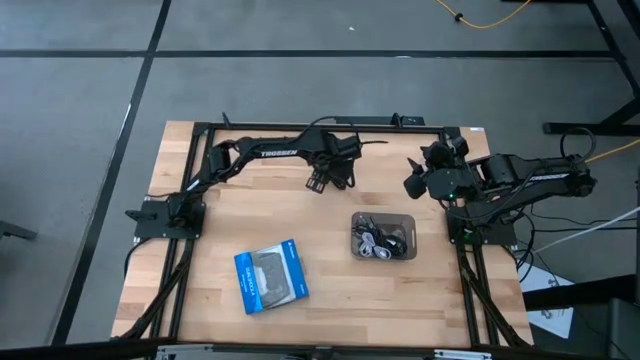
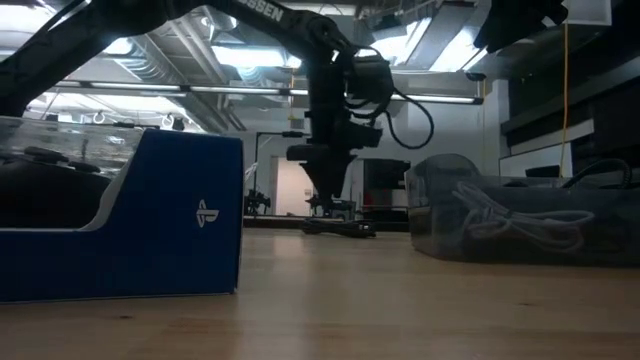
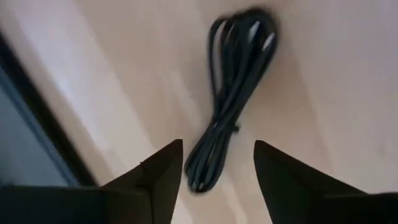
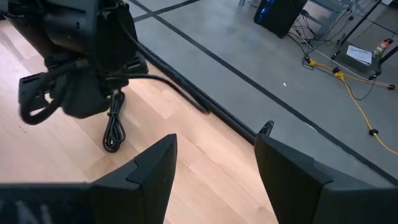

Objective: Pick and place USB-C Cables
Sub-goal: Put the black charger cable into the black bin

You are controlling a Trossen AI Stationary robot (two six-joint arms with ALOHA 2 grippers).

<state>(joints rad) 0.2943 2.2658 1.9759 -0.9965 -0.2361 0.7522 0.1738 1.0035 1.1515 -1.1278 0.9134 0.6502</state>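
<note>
A black USB-C cable [image 3: 231, 87], bundled into a long loose coil, lies flat on the wooden table near its far edge. My left gripper [image 3: 217, 149] hangs open just above it, pointing down, one finger on each side of the coil's near end, touching nothing. The low view shows the left gripper [image 2: 335, 178] over the cable [image 2: 340, 228]. In the right wrist view the cable [image 4: 114, 127] lies under the left gripper [image 4: 74, 68]. Several more cables, black and silvery-grey, lie in a clear bin [image 1: 383, 237]. My right gripper [image 1: 412, 187] waits open, above the table's right side.
A flat blue-and-grey retail package [image 1: 270, 275] lies toward the table's near edge, left of the clear bin [image 2: 520, 225]. A black frame rail [image 1: 300, 125] runs along the far edge. A yellow cord [image 4: 348, 84] lies on the floor beyond the table.
</note>
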